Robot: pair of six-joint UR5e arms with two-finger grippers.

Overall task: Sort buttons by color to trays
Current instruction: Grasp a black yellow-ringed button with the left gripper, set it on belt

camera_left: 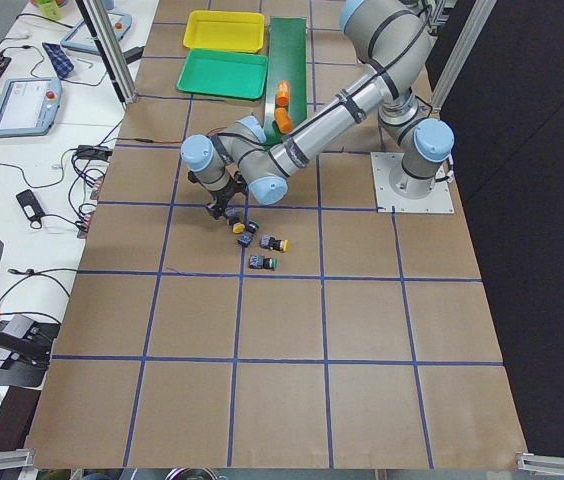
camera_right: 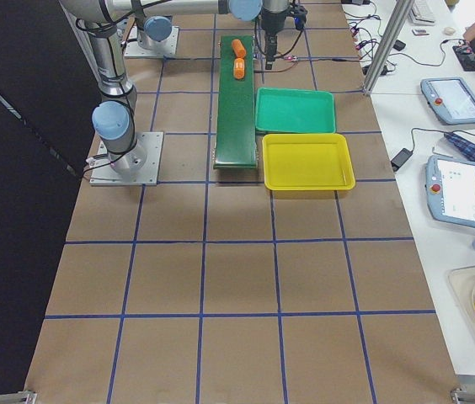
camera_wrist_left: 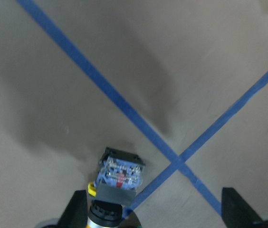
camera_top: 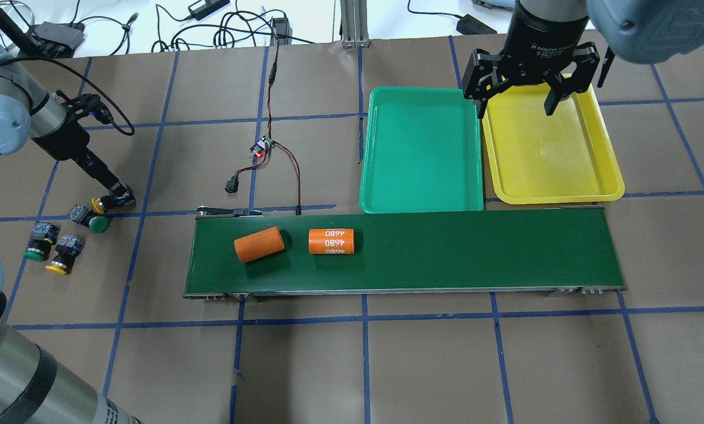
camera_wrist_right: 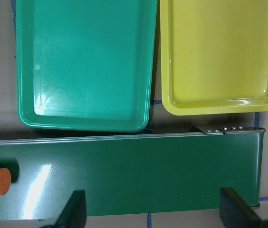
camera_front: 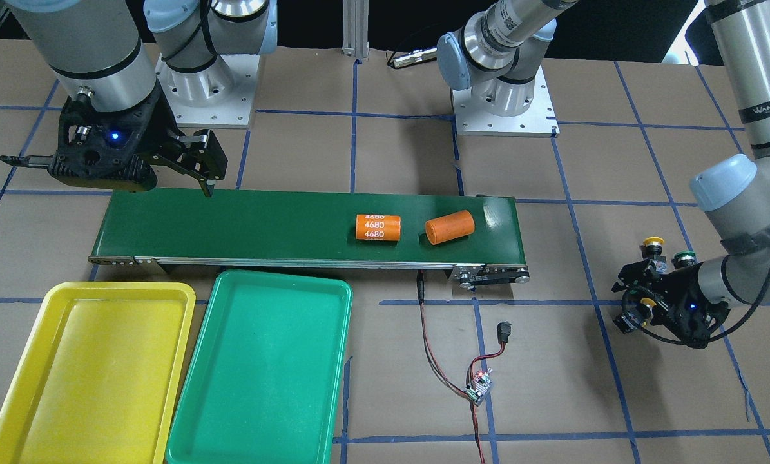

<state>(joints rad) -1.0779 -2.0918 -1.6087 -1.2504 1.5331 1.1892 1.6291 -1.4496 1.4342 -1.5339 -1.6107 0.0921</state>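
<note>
The left gripper (camera_wrist_left: 157,211), fingers spread and grasping nothing, is held low over the brown paper-covered table (camera_top: 387,365), with a yellow mushroom-capped push-button switch (camera_wrist_left: 119,173) lying close against one finger. A green-capped button (camera_top: 88,218) lies just beside it, and a second green-capped button (camera_top: 39,241) and a second yellow-capped button (camera_top: 63,254) lie nearby. The right gripper (camera_top: 515,107), likewise released, is poised above the green board beside the yellow plastic tray (camera_top: 564,197), which is set beside the green plastic tray (camera_top: 422,207).

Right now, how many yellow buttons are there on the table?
2. The first yellow button lies by the fingertips of the left gripper. The second yellow button lies nearer the robot, beside a green button. None appears hidden.
</note>
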